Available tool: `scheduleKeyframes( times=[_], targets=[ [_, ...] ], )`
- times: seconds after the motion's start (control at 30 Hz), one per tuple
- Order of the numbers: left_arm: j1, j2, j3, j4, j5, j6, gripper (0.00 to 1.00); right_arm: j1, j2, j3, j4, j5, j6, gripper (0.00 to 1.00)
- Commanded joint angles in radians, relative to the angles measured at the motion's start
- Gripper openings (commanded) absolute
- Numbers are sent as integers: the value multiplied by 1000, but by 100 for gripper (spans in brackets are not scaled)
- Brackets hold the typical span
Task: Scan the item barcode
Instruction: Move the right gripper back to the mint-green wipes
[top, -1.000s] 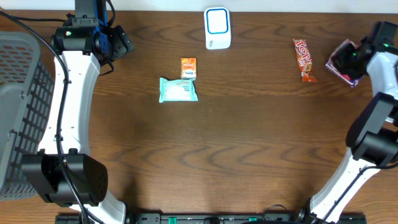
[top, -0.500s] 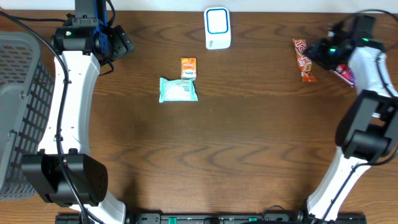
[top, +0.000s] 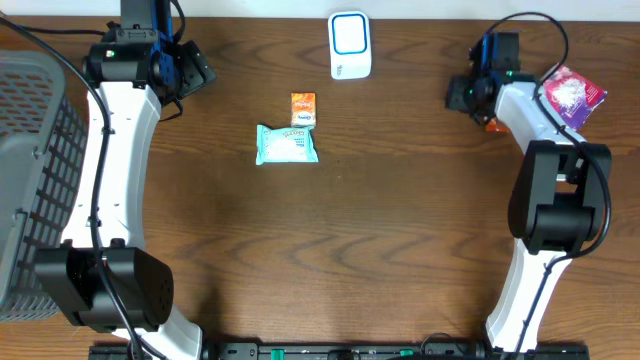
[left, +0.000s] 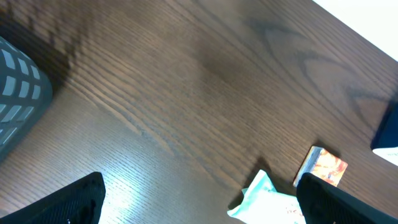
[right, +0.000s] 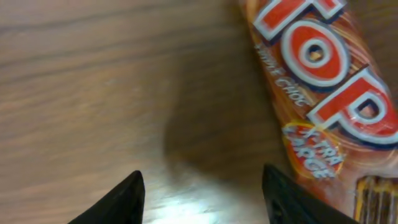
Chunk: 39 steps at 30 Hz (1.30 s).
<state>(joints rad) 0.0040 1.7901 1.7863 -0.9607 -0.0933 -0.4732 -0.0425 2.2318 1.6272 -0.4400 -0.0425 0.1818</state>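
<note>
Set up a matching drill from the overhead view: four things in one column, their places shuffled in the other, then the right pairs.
Things
1. basket
2. scanner
3. pink packet
4. light blue packet

Places in the overhead view
A. right beside the small orange packet
B. far right
C. far left
D. top middle

Pairs: 1-C, 2-D, 3-B, 4-A
</note>
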Motion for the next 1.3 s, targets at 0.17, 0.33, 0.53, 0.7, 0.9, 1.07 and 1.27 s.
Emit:
scheduleKeyframes(
  times=[0.17,0.33,0.53,0.7,0.9,1.07,1.27],
  targets=[
    [0,3,-2,0,-16,5,98,-29,-27,-180,289,53,-4,64],
    [0,3,-2,0,-16,5,98,-43,-23,-227,382,134,-3,61],
    [0,3,-2,0,-16,5,98,-111,-15,-227,399,323,-3,65],
    [0,3,-2,0,-16,5,98,-205,-16,-227,344,355,0,64],
    [0,3,-2,0,-16,5,98,-269,-50,-221,304,356,4,65],
    [0,3,-2,0,-16,5,98,-248,-165,-221,296,318,5,75],
    [0,3,-2,0,-16,5,98,-171,-343,-221,240,-64,5,97]
  ],
)
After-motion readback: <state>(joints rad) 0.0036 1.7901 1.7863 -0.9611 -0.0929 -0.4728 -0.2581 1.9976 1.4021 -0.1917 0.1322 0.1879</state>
